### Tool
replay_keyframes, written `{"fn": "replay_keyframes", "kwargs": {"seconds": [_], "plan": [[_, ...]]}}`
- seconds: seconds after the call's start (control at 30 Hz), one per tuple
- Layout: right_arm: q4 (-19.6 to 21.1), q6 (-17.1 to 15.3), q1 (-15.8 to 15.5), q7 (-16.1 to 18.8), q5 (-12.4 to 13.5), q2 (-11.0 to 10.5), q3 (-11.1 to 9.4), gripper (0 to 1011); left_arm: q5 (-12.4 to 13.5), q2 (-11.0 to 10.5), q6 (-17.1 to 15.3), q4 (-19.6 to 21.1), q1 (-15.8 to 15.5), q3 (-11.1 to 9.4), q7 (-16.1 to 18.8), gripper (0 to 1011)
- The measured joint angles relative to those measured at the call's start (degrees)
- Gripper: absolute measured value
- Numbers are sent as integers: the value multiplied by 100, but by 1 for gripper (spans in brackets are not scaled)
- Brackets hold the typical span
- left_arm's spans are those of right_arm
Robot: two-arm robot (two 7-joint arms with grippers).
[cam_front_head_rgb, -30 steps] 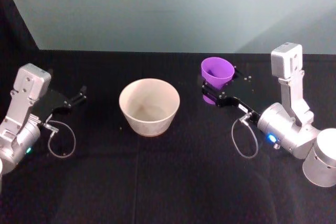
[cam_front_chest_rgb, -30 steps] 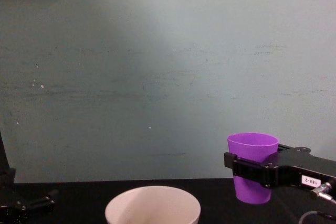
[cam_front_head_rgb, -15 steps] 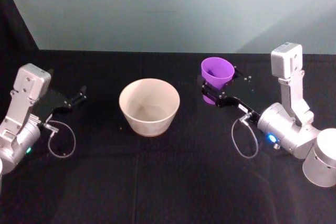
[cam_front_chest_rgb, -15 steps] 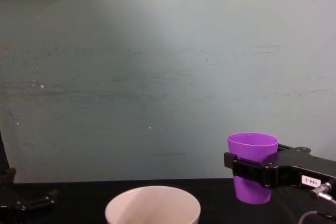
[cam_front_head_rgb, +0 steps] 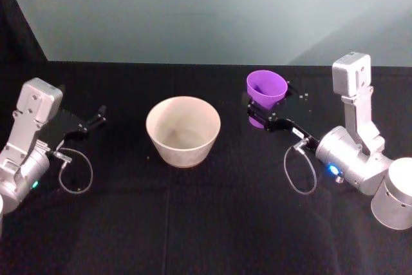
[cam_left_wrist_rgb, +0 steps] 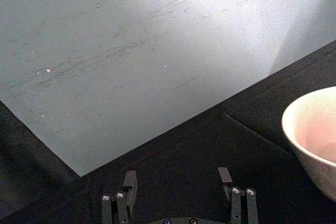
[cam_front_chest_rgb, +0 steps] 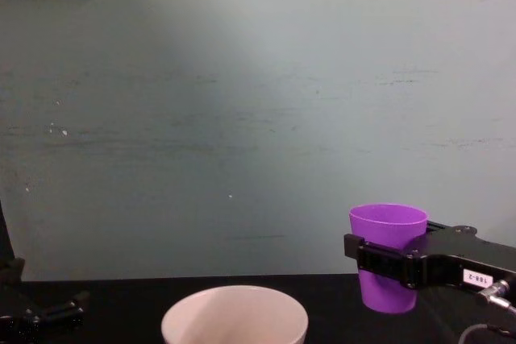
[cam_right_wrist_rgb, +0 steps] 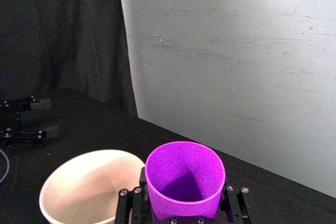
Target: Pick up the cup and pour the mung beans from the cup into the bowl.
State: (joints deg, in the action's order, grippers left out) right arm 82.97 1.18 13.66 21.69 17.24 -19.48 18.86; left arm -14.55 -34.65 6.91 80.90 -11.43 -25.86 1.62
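While the right tool (cam_front_head_rgb: 259, 116) clamps the small purple plastic cup (cam_front_head_rgb: 266, 88) upright, right of centre in the head view, the wide off-white round bowl (cam_front_head_rgb: 183, 149) stands apart at mid-frame on the black counter (cam_front_head_rgb: 212, 223); the left tool (cam_front_head_rgb: 95, 119) rests at far left, fingers spread

A black table (cam_front_head_rgb: 193, 223) meets a pale grey-green wall (cam_front_chest_rgb: 242, 78).
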Motion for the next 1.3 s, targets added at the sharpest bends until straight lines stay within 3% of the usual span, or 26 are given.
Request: {"fn": "replay_keyframes", "kwargs": {"seconds": [0.3, 0.5, 0.83, 1.13, 1.3], "plan": [[10, -2, 2, -12, -48, -10, 16, 720, 0, 0, 0, 0, 0, 0, 0, 1000], [272, -180, 134, -308, -921, -180, 305, 720, 0, 0, 0, 0, 0, 0, 0, 1000], [338, -323, 202, -301, -1286, -156, 345, 720, 0, 0, 0, 0, 0, 0, 0, 1000], [357, -485, 489, -190, -1962, -173, 622, 720, 0, 0, 0, 0, 0, 0, 0, 1000], [327, -567, 693, -178, -2479, -156, 856, 720, 0, 0, 0, 0, 0, 0, 0, 1000]]}}
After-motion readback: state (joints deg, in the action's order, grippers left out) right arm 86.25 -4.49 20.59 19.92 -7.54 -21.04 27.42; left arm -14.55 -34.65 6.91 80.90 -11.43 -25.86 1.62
